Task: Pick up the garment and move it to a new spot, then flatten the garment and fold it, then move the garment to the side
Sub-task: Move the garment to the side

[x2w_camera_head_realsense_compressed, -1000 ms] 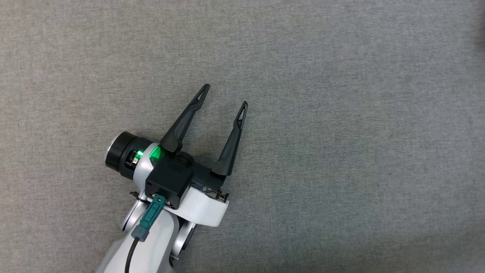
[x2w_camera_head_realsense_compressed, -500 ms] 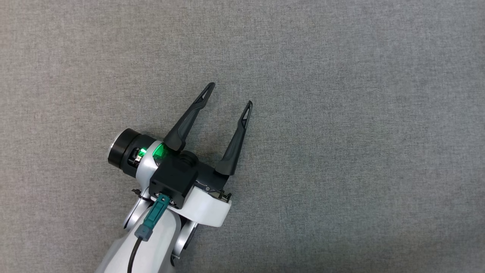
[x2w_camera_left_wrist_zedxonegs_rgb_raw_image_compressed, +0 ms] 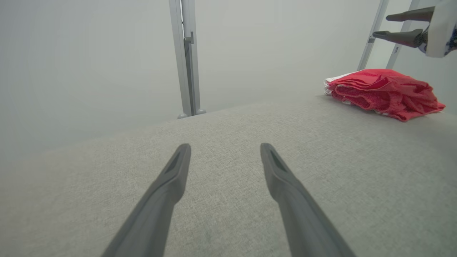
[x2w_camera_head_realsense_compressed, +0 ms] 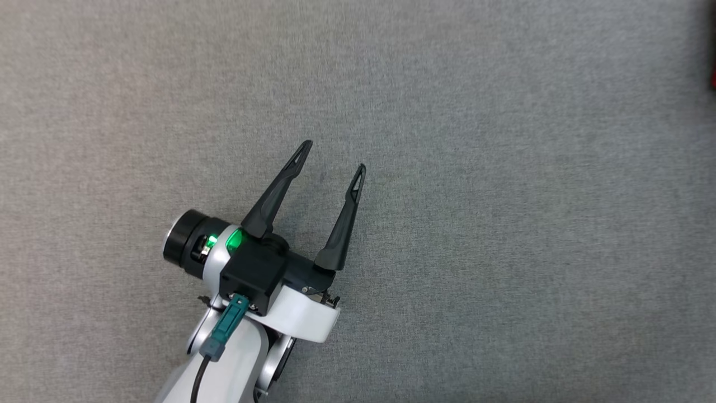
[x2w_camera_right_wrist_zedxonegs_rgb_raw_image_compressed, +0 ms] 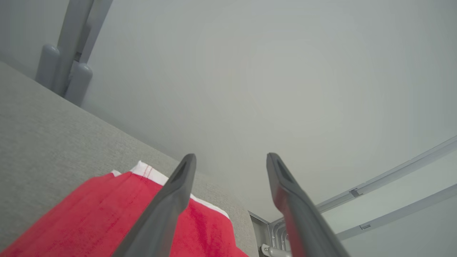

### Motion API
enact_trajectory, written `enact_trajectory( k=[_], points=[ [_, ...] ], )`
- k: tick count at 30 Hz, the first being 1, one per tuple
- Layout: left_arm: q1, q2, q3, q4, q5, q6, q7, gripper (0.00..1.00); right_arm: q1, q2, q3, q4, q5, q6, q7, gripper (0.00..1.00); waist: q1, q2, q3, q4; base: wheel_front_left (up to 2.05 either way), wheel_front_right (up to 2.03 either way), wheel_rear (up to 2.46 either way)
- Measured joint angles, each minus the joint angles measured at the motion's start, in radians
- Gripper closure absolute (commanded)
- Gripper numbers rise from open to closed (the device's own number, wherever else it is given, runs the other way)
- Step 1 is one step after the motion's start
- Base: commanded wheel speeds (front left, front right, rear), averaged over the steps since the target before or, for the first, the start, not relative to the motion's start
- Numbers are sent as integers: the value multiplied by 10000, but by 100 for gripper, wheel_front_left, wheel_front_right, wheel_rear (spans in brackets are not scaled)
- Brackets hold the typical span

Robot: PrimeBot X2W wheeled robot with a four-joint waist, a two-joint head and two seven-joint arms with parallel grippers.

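Change: The whole head view had slid a little, so the camera moved, not the things. The left hand (x2w_camera_head_realsense_compressed: 333, 156) sat low at 7 o'clock, as wide as a moment before. A red speck (x2w_camera_head_realsense_compressed: 714, 81) had come in at the 3 o'clock edge.

What it meant: The speck was likely the garment (x2w_camera_left_wrist_zedxonegs_rgb_raw_image_compressed: 385, 92). It lay well off to the side, so I think the last step, moving it aside, was done or almost done.

Left hand: Wide open. It held nothing and nothing sat between its fingers. It hung low over the bare grey worktop (x2w_camera_head_realsense_compressed: 503, 224), not touching it. The fingers pointed to 1 o'clock in the head view.

Worktop: Grey cloth, flat, with nothing on it near the left hand.

Garment: Red, with a white edge (x2w_camera_right_wrist_zedxonegs_rgb_raw_image_compressed: 144, 169). It looked folded into a soft, flat pile. In the left wrist view it lay far off at 2 o'clock, near the far edge of the worktop.

Right hand (x2w_camera_right_wrist_zedxonegs_rgb_raw_image_compressed: 231, 156): Wide open and holding nothing. It hung just above the garment with air under it, not touching. I think it had just let the garment go.

Far back: A grey post (x2w_camera_left_wrist_zedxonegs_rgb_raw_image_compressed: 185, 57) stood at 12 o'clock behind the worktop.
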Motion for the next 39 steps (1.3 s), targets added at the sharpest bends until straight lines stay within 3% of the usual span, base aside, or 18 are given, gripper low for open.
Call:
enact_trajectory(
  k=[6, 17, 26, 31, 39],
  points=[
    [488, -94, 194, 238, -336, 291, -102, 0, 1451, 2059, -416, -1544, 1444, -2, -13, 0, 0, 0, -846, -37, 0, 0, 0],
    [1591, -257, 819, 182, -949, 874, -297, 0, 4143, 4000, 876, -3509, 3879, -2, -25, 0, 0, 0, -2716, 88, 0, 0, 0],
    [2598, -330, 1672, 127, -1060, 1106, -313, 0, 6173, 4775, 894, -5346, 4621, -2, -25, 0, 0, 0, -3895, 283, 0, 0, 0],
    [3128, -408, 2278, -73, -932, 984, -313, 0, 7452, 5112, 805, -6414, 4470, -2, -27, 0, 0, 0, -4431, 351, 0, 0, 0],
    [4230, -508, 2926, 127, -957, 545, -313, 0, 9475, 5691, -25, -6824, 4094, -2, -25, 0, 0, 0, -5324, 427, 0, 0, 0]
  ],
)
